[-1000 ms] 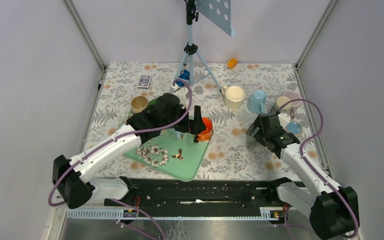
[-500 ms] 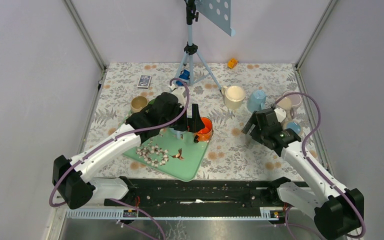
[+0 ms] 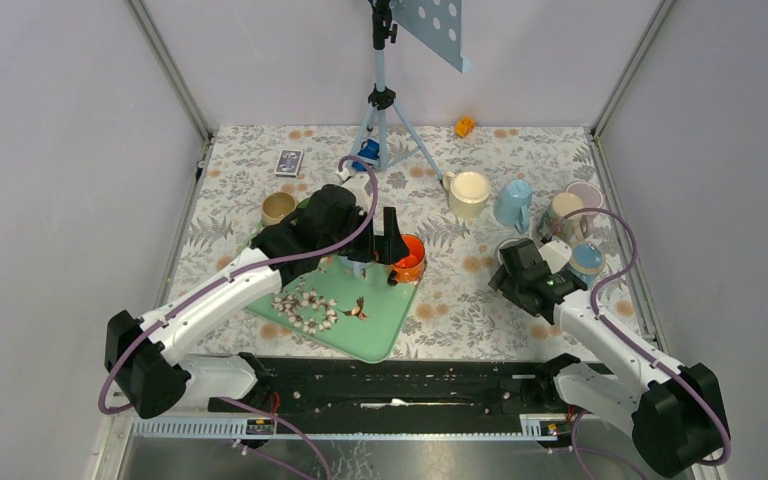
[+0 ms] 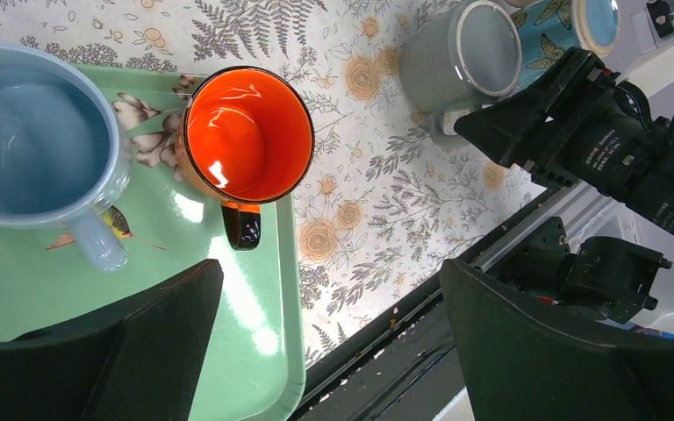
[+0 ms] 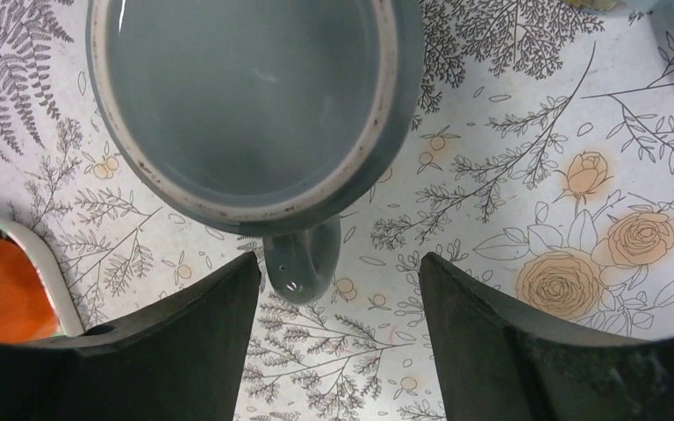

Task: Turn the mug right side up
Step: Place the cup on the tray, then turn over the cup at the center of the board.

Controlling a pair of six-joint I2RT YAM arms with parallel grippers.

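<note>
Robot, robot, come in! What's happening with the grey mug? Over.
Left gripper open, over green tray. Grey mug upside down on tablecloth. Right gripper open, astride its handle. Nothing blocking.

the left arm (image 3: pixel 222 288) reaches forward and inward, its wrist bent so the left gripper (image 4: pixel 329 298) points down at a slant, jaws spread wide with nothing between them. the right arm (image 3: pixel 608 335) stretches low, forward and to the left. the right gripper (image 5: pixel 340 289) faces down, fingers parted, clamping nothing.

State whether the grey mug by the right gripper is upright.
Upside down: the grey mug shows its flat base and pale foot ring facing up.
</note>
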